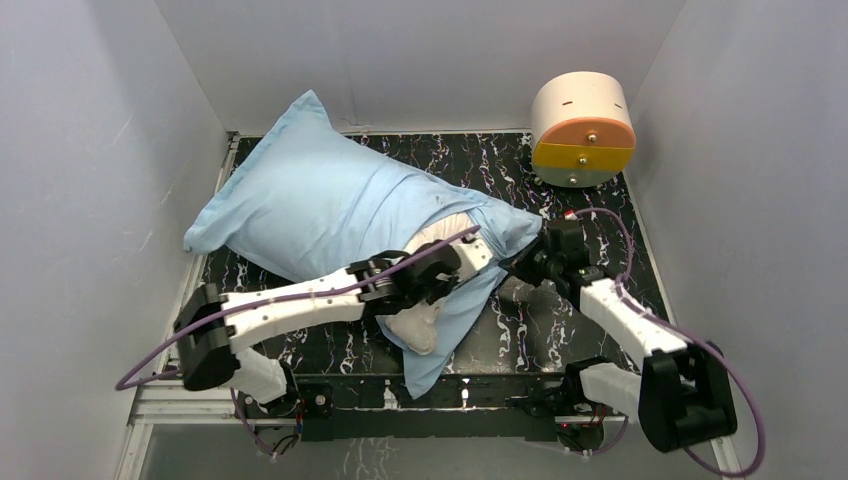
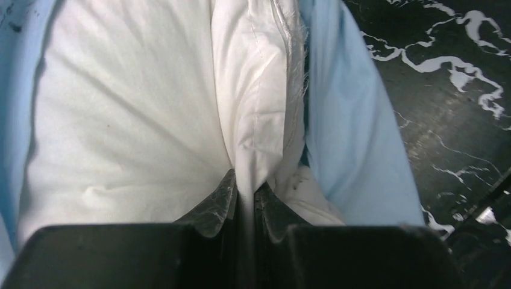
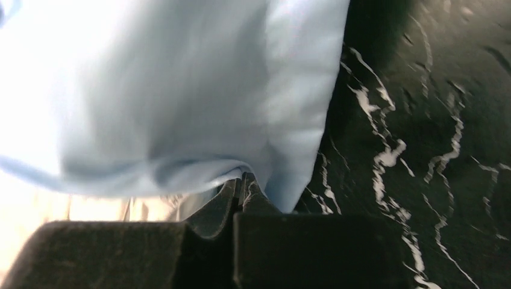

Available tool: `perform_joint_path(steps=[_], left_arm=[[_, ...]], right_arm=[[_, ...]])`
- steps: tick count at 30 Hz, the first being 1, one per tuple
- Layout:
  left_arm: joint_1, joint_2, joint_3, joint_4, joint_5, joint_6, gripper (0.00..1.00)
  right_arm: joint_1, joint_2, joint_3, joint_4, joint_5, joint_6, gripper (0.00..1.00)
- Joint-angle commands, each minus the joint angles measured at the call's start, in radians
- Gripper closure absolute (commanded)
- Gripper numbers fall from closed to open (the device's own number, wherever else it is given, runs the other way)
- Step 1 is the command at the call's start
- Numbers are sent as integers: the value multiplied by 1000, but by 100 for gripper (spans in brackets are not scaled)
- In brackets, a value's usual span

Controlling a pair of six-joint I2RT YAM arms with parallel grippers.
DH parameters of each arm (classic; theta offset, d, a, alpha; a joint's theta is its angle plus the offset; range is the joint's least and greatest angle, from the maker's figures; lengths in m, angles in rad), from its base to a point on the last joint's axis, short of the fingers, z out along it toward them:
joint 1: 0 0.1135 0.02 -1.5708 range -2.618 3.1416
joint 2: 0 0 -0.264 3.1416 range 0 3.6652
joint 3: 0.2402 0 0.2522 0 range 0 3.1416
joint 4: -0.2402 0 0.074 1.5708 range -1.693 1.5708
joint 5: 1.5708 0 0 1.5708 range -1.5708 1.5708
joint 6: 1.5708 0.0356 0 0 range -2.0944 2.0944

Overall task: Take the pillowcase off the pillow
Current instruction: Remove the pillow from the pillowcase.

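On the black marbled table (image 1: pixel 540 340) the pillow (image 1: pixel 418 325) lies slantwise, most of it inside the light blue pillowcase (image 1: pixel 320 200). The covered end points to the far left corner. The open end faces near and right, where the white pillow shows out of the mouth and one corner of it pokes toward the near edge. A flap of the blue cover trails past that corner to the table's near edge.

My left pincer (image 2: pixel 244 194) reaches across into the mouth of the cover. Its jaws are pressed narrow on a raised fold of the white pillow fabric, which stands up between the tips. From my wrist, blue cloth lies on either side of the white.

My right pincer (image 3: pixel 240 185) sits just to the right of the mouth, low over the table. Its jaws are closed on the edge of the blue pillowcase, with the cloth bunched where the tips pinch it. Bare marbled table runs off to its right. The two pincers are near each other, the left on white and the right on blue.

A round cream-and-orange drum (image 1: pixel 583 130) stands at the far right corner, well apart from the pillow.
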Motion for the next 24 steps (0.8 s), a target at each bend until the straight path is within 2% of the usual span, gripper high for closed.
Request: perform_joint_path(steps=[1, 4, 8, 13, 15, 18, 21, 24], left_arm=[[22, -267, -105, -236, 53, -101, 100], [23, -378, -160, -213, 66, -129, 100], [25, -396, -173, -254, 50, -168, 100], [25, -402, -173, -206, 69, -208, 100], [25, -380, -152, -197, 85, -209, 100], [25, -360, -136, -200, 78, -206, 100], [25, -364, -131, -199, 86, -207, 100], [25, -360, -120, -198, 93, -208, 100]], right_arm=[[-101, 193, 192, -76, 298, -37, 100], [-113, 259, 266, -88, 184, -136, 100], [-116, 219, 353, -180, 72, -272, 100], [-116, 64, 360, -162, -248, -393, 74], [-115, 20, 367, -163, -317, -403, 63], [-112, 11, 417, -245, -285, -424, 48], [-100, 73, 488, -313, -322, -475, 42], [-35, 129, 532, -328, -334, -476, 36]])
